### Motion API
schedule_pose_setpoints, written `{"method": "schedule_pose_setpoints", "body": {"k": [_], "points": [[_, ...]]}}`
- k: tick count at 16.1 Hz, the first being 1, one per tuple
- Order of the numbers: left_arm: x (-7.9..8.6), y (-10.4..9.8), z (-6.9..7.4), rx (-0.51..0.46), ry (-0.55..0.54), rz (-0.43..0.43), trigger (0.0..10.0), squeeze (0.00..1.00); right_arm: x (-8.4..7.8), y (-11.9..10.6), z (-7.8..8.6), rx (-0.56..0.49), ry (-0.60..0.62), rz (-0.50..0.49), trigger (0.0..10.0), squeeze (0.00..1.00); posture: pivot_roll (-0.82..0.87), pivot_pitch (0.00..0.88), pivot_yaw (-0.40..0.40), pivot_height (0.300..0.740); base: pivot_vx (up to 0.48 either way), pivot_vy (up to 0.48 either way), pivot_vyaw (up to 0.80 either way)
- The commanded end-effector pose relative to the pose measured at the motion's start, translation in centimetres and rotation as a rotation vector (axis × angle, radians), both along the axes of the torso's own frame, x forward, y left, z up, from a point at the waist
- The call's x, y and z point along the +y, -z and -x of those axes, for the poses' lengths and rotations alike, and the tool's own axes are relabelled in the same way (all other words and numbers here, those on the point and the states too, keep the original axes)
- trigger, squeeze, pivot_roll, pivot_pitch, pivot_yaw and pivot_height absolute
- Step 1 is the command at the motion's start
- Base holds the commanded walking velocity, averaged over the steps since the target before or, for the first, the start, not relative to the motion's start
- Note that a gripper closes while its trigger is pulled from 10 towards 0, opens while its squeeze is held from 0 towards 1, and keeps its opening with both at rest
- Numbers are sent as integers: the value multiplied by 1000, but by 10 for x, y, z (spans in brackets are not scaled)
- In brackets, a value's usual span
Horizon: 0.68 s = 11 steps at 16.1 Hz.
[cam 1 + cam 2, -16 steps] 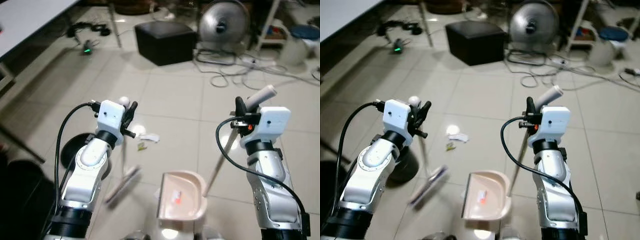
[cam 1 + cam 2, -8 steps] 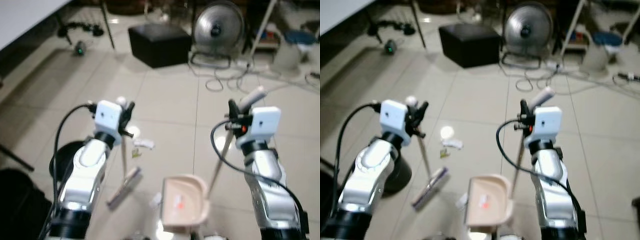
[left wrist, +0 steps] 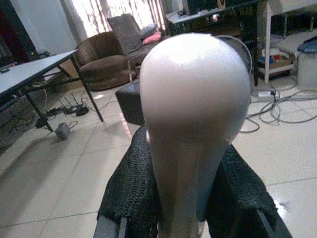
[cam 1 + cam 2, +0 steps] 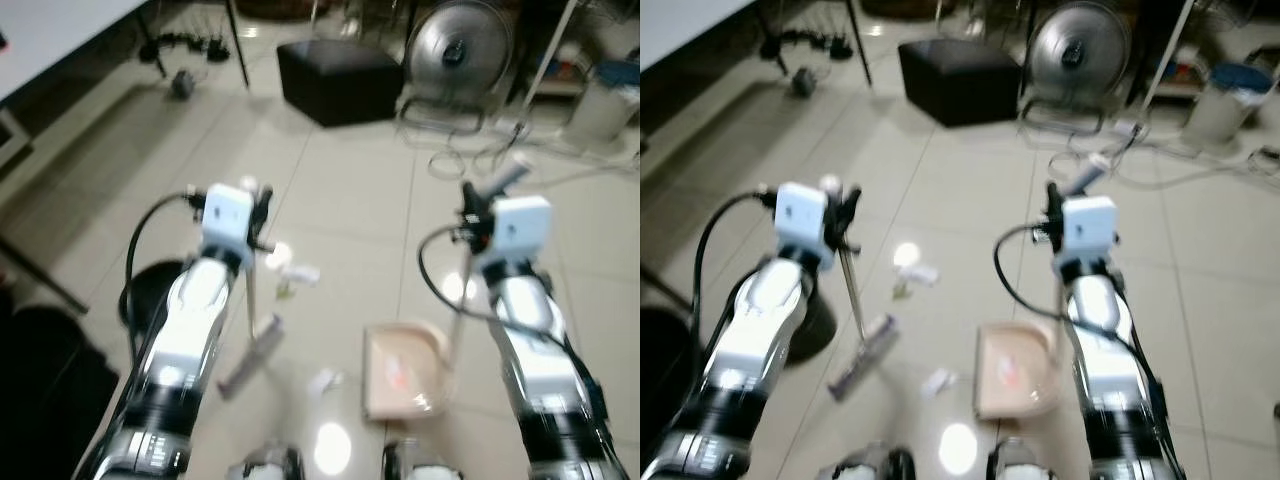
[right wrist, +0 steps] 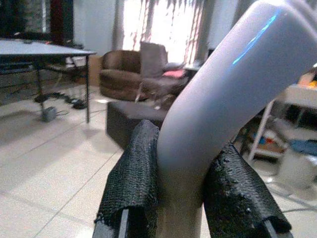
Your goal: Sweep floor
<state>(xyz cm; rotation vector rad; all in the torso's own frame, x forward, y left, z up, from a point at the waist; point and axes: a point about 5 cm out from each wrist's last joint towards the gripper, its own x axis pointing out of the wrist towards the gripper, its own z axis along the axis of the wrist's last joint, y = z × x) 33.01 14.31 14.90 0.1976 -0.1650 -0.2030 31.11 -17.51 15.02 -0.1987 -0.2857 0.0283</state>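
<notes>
Broom upright, head on tile; pink dustpan right of paper scrap

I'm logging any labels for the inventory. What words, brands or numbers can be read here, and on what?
None can be read.
Dustpan: a reddish mark inside, too blurred to tell whether it is text.
Scraps of litter on the floor: no print legible.
Fan and black box: no visible lettering.

Two silver metallic arms, segmented, rounded joints. White boxy wrist module on left arm and on right arm. Black cable loops from each module, lower frame. Finger pads black, coarse woven texture; same on right pads.
</notes>
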Motion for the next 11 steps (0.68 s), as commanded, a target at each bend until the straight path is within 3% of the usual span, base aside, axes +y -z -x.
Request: {"method": "schedule_pose_setpoints", "body": {"k": [1,4,8,11], "points": [[0,-4,-6,-43,-15,3,10000,0,-3,0,-5,-13,1,70,10000,0,39,246,75,740,0,0,0],[-1,-6,-20,-51,-21,49,10000,0,-2,6,-17,-25,-1,156,10000,0,87,318,96,740,0,0,0],[-2,-7,-30,-90,-18,23,10000,0,-3,5,-23,-73,6,98,10000,0,89,362,137,740,0,0,0],[-5,-4,-37,-98,-53,38,10000,0,14,16,-20,-103,-16,51,10000,0,94,406,160,740,0,0,0]]}}
